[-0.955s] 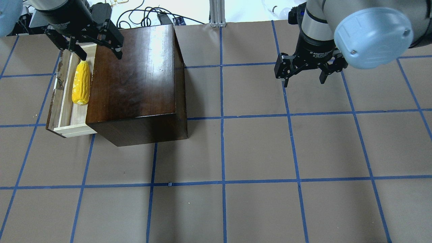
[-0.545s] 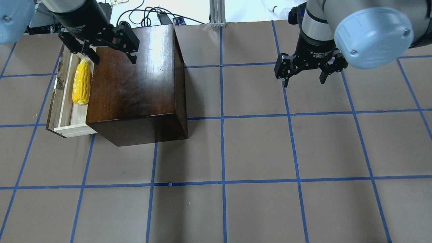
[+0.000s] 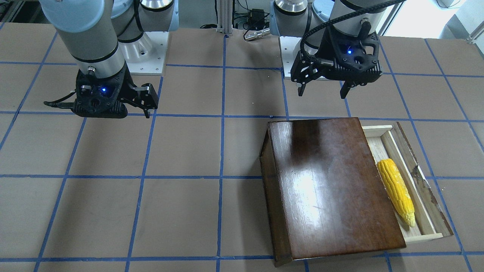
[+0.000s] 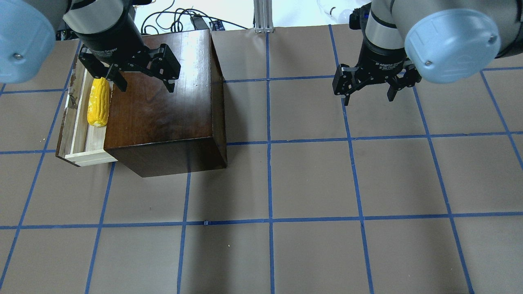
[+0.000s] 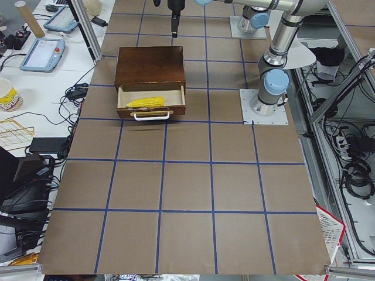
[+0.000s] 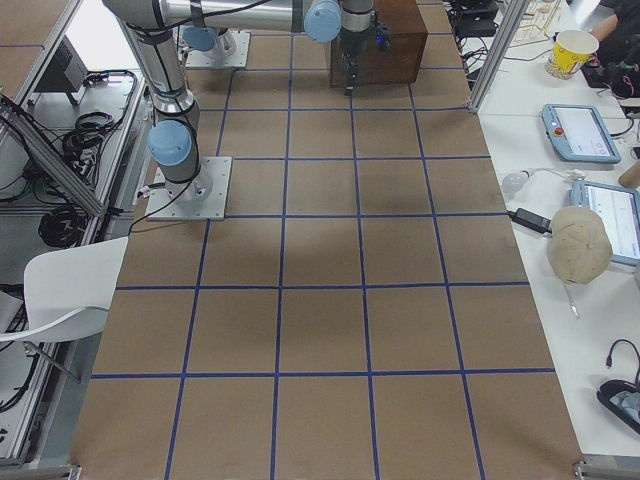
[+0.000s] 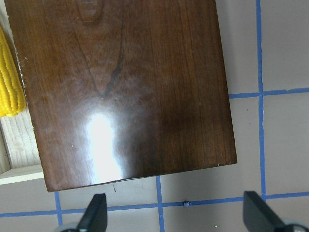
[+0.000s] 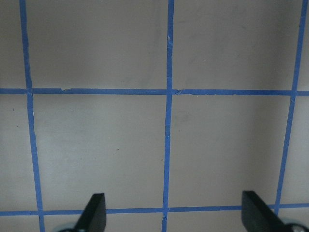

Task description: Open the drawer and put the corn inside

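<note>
The yellow corn [image 4: 99, 102] lies inside the pulled-out pale wooden drawer [image 4: 65, 122], which sticks out of the left side of the dark-brown cabinet [image 4: 163, 106]. In the front-facing view the corn [image 3: 396, 190] lies lengthwise in the drawer [image 3: 424, 237]. My left gripper [image 4: 146, 85] is open and empty. It hovers over the cabinet top, to the right of the corn. Its wrist view shows the cabinet top [image 7: 125, 87] and the corn's end [image 7: 9, 82]. My right gripper [image 4: 367, 99] is open and empty over bare table at the right.
The table is brown paper with a blue tape grid [image 4: 269, 183]. Cables and a metal post [image 4: 263, 16] sit behind the table's far edge. The arm bases [image 3: 151, 49] stand at the robot's side of the table.
My left gripper has moved right, from above the drawer and corn to above the cabinet top. The corn stays in the drawer. The right arm has not moved.
</note>
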You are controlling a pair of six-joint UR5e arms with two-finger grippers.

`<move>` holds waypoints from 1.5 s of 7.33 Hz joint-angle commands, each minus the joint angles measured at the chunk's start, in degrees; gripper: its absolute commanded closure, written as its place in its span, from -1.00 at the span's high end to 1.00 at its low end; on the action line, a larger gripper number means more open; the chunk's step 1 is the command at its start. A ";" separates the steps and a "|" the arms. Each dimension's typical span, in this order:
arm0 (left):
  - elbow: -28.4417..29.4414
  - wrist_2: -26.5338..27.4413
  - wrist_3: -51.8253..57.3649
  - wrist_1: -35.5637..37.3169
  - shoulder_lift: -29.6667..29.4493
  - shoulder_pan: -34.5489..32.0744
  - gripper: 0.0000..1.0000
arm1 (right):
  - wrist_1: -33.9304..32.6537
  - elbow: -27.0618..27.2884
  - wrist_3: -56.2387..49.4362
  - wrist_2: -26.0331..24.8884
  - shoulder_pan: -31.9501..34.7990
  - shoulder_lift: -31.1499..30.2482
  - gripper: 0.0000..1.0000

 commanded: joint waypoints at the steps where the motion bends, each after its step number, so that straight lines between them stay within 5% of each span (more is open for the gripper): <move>1: 1.73 0.00 0.09 1.79 0.02 2.68 1.00 | 0.00 0.00 0.00 0.03 0.00 0.00 1.00; 11: -0.29 -0.17 1.59 0.39 0.11 6.31 1.00 | -0.09 0.00 0.00 0.03 0.00 0.00 1.00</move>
